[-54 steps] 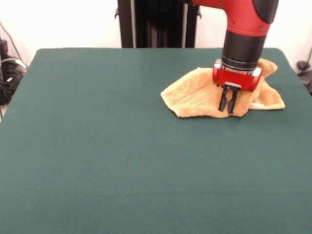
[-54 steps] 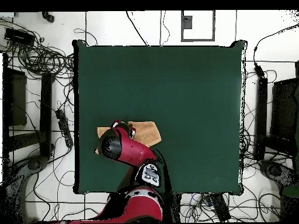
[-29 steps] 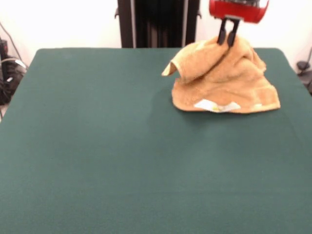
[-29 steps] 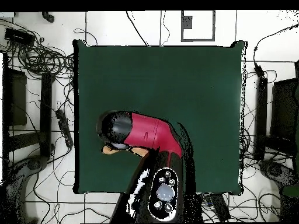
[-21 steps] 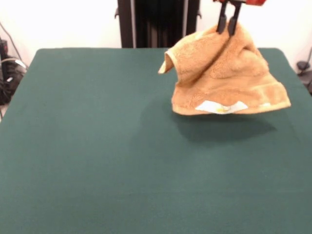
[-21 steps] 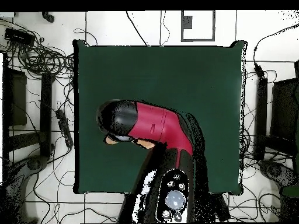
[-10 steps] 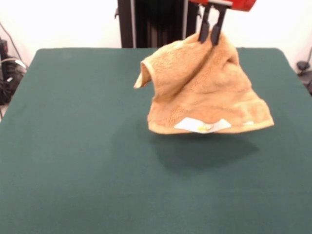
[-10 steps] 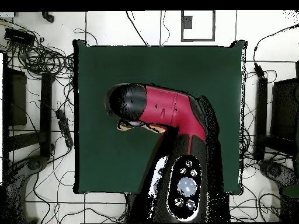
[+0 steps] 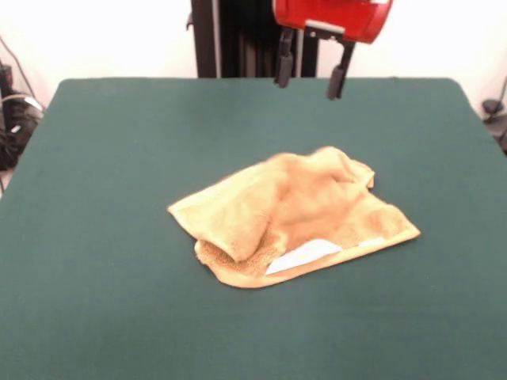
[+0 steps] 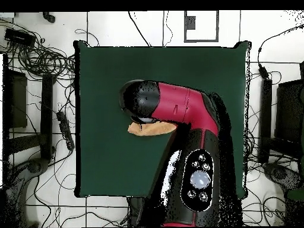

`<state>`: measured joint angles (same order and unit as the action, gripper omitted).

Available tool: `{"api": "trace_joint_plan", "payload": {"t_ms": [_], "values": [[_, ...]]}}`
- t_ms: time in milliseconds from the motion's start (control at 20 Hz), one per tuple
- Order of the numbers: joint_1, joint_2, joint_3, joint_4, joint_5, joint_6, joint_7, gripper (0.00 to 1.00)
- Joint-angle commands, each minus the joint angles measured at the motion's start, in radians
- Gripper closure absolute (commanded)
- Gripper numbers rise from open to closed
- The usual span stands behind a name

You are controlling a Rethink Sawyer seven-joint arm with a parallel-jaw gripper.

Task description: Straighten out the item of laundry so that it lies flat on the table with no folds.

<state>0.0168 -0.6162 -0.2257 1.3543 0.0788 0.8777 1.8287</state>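
Front view: the soft orange-tan terry-cloth towel [image 9: 293, 218] was seen crumpled mid-counter [image 9: 119, 158], jaws of the red gripper [image 9: 309, 73] spread empty above; a hemmed corner was judged the best hold.

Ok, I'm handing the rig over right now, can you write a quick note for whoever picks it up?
Gripper: open, empty, raised above the table's far side.
Towel: lying near the middle of the table, crumpled; one corner folded over, middle bunched, white label showing at the front edge.
Done: towel is on the table, released.
Left: unfold the corner and smooth the bunching so it lies flat.
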Motion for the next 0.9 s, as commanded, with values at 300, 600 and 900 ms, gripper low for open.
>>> {"api": "trace_joint_plan", "payload": {"t_ms": [300, 600, 900], "values": [[-0.015, 0.068, 0.167, 0.042, 0.001, -0.181, 0.047, 0.0], [-0.017, 0.068, 0.177, 0.076, 0.013, -0.246, 0.063, 0.0], [-0.018, 0.121, 0.181, 0.087, 0.005, -0.304, 0.081, 0.0]]}}
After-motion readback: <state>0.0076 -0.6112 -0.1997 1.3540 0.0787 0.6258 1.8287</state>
